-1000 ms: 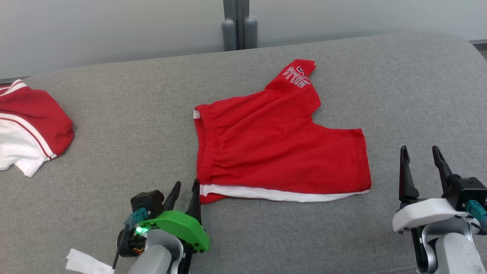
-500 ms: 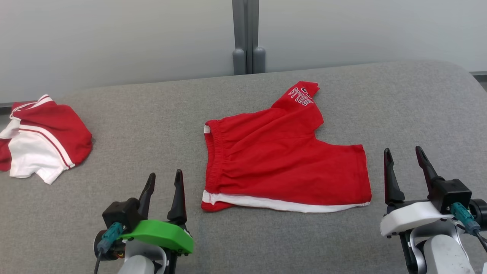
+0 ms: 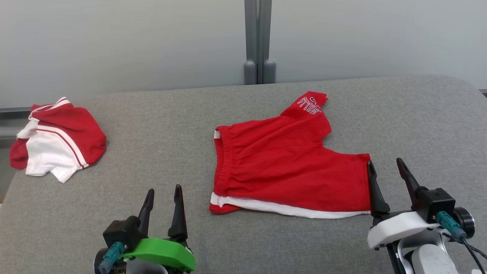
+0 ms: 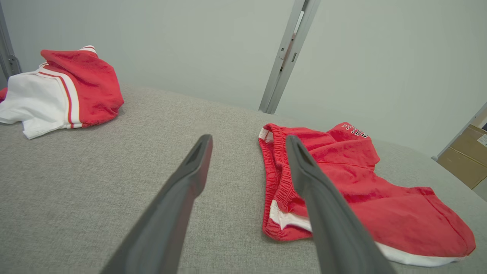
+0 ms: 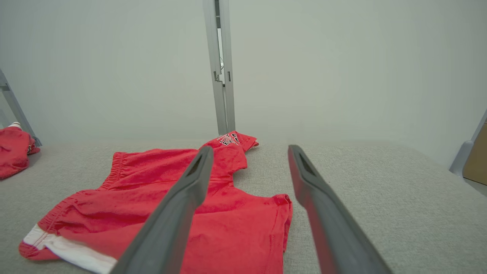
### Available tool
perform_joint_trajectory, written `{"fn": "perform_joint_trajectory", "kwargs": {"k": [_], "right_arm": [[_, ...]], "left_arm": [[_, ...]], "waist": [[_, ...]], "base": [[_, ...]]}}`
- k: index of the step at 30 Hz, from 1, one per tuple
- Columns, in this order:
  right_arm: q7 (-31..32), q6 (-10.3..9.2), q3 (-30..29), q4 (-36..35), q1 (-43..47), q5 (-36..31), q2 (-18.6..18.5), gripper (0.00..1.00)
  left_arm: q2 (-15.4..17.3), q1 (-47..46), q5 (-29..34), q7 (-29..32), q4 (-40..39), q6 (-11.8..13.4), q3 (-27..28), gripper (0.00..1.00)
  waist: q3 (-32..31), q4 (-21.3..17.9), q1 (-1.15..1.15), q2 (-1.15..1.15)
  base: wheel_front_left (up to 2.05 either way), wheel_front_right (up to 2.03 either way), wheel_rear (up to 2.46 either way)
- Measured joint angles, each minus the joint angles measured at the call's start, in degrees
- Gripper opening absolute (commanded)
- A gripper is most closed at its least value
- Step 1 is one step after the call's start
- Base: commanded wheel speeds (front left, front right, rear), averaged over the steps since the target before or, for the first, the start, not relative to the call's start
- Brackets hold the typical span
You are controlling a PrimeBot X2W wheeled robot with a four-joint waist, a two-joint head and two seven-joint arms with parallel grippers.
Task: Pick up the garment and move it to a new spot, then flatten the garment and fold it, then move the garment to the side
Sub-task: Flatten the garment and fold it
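The red shorts (image 3: 289, 171) lie flat near the middle of the grey soft table (image 3: 159, 125). The stretchy waist is on the left side, and a white stripe runs along the edge closest to the robot. One leg points to the far side and has white letters on it. The other leg points right. The left gripper (image 3: 164, 189) is low down on the left, a little way from the waist end of the shorts and not touching them. Its two dark fingers are spread apart with nothing between them. The right gripper (image 3: 384, 161) is at the right end of the shorts, by the hem of the leg. Its fingers are spread wide too and hold nothing. One finger's tip sits right over the hem, and the other is out over bare grey cloth. That tip may be touching the hem or may be just above it; I cannot tell. Far off at the left edge of the table lies another red and white piece of clothing (image 3: 57, 140), all bunched up, well apart from the shorts and both grippers. A grey post (image 3: 258, 38) stands behind the table against a pale wall (image 3: 114, 45).
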Motion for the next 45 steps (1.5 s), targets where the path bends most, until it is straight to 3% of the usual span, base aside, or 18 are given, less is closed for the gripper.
{"fn": "perform_joint_trajectory", "kwargs": {"k": [20,27,35,45], "right_arm": [[-0.23,0.0,0.81,1.91,0.35,0.82,0.0,1.0],[-0.24,0.0,1.19,2.25,0.4,0.83,0.0,1.0],[-0.24,0.0,2.02,3.05,0.23,0.46,0.0,1.0],[-0.24,0.0,-0.48,4.79,-0.42,-1.99,-0.01,1.0]], "left_arm": [[0.0,0.73,0.59,0.0,1.02,0.24,-1.3,1.0],[0.54,-1.95,2.72,3.12,8.16,-2.23,-5.32,1.0],[1.22,-10.61,1.29,14.13,18.79,-6.19,-7.23,1.0],[2.36,-17.13,1.05,16.57,25.72,-8.17,-8.58,1.0]], "waist": [[-0.8,0.2,0.0,0.0],[-0.01,-0.69,0.0,0.0],[1.75,-3.1,0.0,0.0],[5.16,-6.71,0.0,0.0]], "base": [[0.0,0.0,0.0],[0.0,0.0,0.0],[0.0,0.0,0.0],[0.0,0.0,0.0]]}}
